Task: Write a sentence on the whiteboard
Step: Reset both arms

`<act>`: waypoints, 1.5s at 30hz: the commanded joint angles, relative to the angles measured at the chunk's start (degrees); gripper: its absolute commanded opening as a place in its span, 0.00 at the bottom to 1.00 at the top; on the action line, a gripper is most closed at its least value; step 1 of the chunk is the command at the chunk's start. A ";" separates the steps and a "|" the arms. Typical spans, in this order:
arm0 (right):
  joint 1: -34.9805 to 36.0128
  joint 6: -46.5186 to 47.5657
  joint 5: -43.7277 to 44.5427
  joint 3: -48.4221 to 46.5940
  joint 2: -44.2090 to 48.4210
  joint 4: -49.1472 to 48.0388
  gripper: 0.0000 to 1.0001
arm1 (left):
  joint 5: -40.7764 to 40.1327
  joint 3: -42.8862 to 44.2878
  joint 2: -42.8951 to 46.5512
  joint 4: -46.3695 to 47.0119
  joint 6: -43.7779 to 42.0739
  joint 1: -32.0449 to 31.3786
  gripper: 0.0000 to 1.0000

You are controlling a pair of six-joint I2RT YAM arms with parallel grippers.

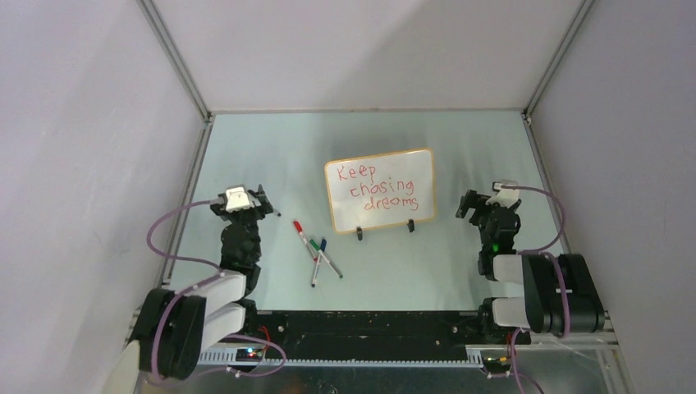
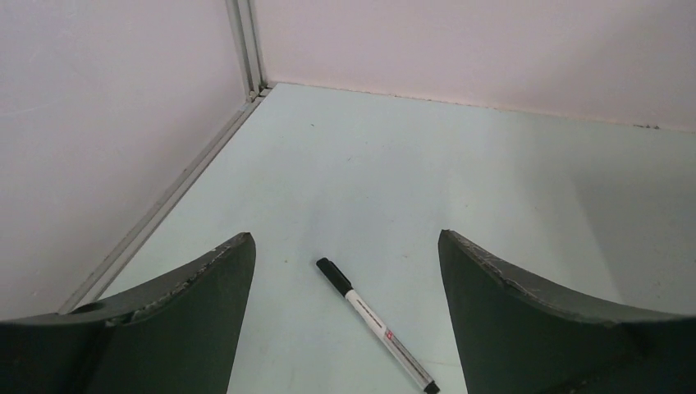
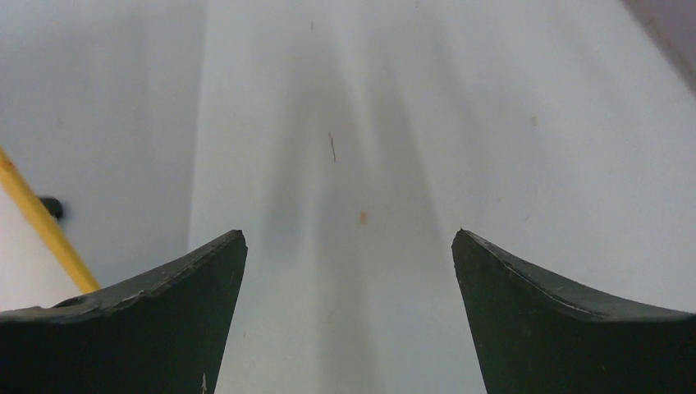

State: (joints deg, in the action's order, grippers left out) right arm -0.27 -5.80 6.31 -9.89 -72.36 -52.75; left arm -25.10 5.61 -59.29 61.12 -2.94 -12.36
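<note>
Top external view: the whiteboard (image 1: 414, 168) stands propped on its two black clip feet on the surface, between the left jaws and the right jaws and apart from both. The sentence (image 1: 379, 190) is on it in red, three short lines reading "Keep chasing dreams", and it fills most of the board's left and middle. Judged from this, the writing itself looks finished. Three markers (image 1: 318, 254), with red, green and dark caps, lie crossed in a loose heap to the right of the left jaws, toward the arm bases and just in front of the board. Neither arm touches the board.

Left wrist view: the left jaws are spread wide and grasp nothing. A black-capped marker (image 2: 373, 322) lies flat on the surface below the gap between them, slanted, touching neither finger. It appears to be put down and not held. Beyond the jaws there is only bare surface and the corner of the enclosure.

Right wrist view: the right jaws are also released, wide apart and empty, with bare surface between them. To their left runs the board's tan-orange frame (image 3: 39, 222), with one black clip foot (image 3: 52, 207) beside it, so the board sits near these jaws but apart from them.

What seems to be left is little: at most drawing the arms back, or tidying the loose black marker.
</note>
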 commanded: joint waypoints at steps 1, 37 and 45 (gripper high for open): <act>1.84 2.49 2.24 -3.36 -4.53 -4.19 0.95 | 4.26 -1.04 -8.24 18.22 2.21 3.32 0.87; 2.50 1.72 6.92 -3.08 -5.41 -5.65 0.99 | -11.63 -2.73 1.09 5.77 -8.16 -3.25 0.99; 2.47 1.66 6.82 -3.08 -5.36 -5.62 0.99 | -1.20 -1.04 -10.34 10.73 -3.75 4.06 0.99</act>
State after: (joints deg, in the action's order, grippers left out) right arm 2.39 -4.47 12.21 -11.18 -77.71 -55.61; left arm -32.56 1.48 -73.10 71.33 -8.43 -11.99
